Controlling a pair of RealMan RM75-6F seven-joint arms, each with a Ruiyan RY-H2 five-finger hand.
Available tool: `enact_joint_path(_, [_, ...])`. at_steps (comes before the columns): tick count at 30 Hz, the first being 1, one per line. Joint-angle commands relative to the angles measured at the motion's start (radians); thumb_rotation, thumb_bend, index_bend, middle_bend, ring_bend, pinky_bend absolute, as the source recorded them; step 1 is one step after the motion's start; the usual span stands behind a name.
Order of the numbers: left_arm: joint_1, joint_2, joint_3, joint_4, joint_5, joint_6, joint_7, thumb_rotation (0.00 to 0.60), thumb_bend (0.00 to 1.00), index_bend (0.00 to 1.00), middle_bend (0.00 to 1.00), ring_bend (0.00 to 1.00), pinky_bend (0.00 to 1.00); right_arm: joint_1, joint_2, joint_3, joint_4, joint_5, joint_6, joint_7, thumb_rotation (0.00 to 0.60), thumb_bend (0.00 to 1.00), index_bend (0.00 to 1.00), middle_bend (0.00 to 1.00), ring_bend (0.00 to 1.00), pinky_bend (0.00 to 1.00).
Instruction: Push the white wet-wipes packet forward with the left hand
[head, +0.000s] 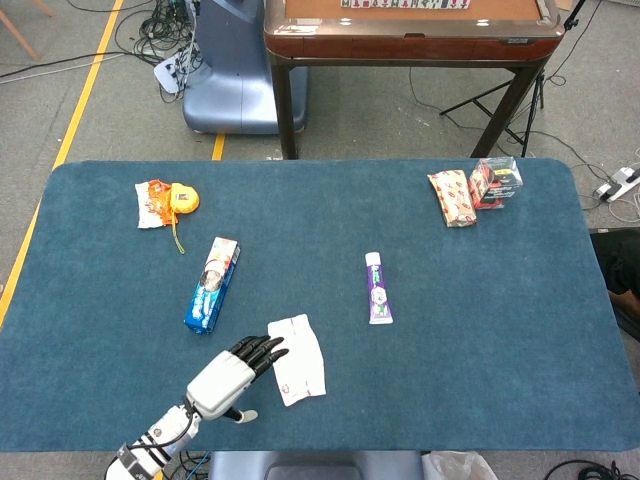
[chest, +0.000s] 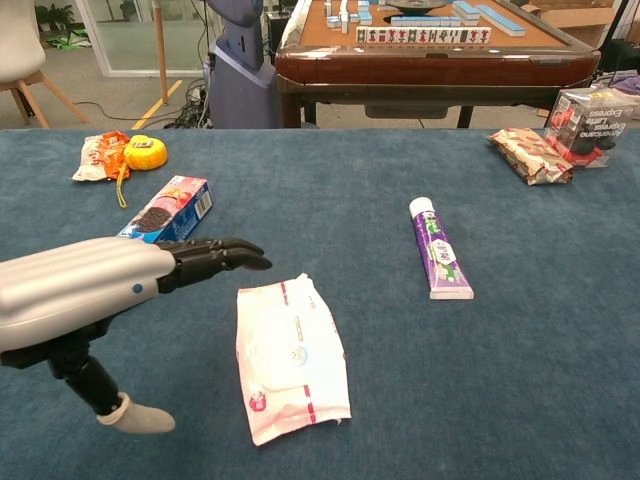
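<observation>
Blue felt-topped table (head: 480, 400) fills both views. Left hand (head: 228, 376) w/ silver back, black fingers (chest: 215, 255) held straight & apart, holding nothing, sits at near-left edge. Flat white wet-wipes packet (head: 296, 359) w/ red trim lies just right of the fingertips; head view has them overlapping its left edge, chest view (lower angle) shows them above it, contact unclear. Blue cookie box (head: 212, 284) beyond hand. Purple toothpaste tube (head: 378, 288) mid-table. Right hand not visible in either view.
</observation>
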Motion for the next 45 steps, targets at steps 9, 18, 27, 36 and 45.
enact_joint_path(9, [-0.051,-0.080,-0.008,0.080,0.011,-0.014,-0.014,0.600,0.02,0.00,0.00,0.00,0.08,-0.015,-0.012,0.012,0.046,0.025,-0.013,0.044,0.600,0.28,0.37,0.34,0.23,0.40])
enact_joint_path(18, [-0.080,-0.124,-0.011,0.089,-0.025,-0.035,-0.018,0.600,0.02,0.00,0.00,0.00,0.08,-0.024,-0.019,0.020,0.077,0.039,-0.025,0.071,0.600,0.28,0.37,0.34,0.23,0.40])
enact_joint_path(27, [-0.105,-0.170,-0.023,0.100,-0.091,-0.055,0.022,0.600,0.02,0.00,0.00,0.00,0.08,-0.031,-0.026,0.029,0.106,0.053,-0.039,0.103,0.600,0.28,0.37,0.34,0.23,0.40])
enact_joint_path(36, [-0.128,-0.222,-0.034,0.150,-0.140,-0.063,0.048,0.600,0.02,0.00,0.00,0.00,0.07,-0.039,-0.030,0.041,0.131,0.072,-0.052,0.134,0.600,0.28,0.37,0.34,0.23,0.40])
enact_joint_path(45, [-0.157,-0.262,-0.058,0.191,-0.199,-0.079,0.048,0.600,0.02,0.00,0.00,0.00,0.07,-0.044,-0.035,0.050,0.149,0.085,-0.065,0.156,0.600,0.28,0.37,0.34,0.23,0.40])
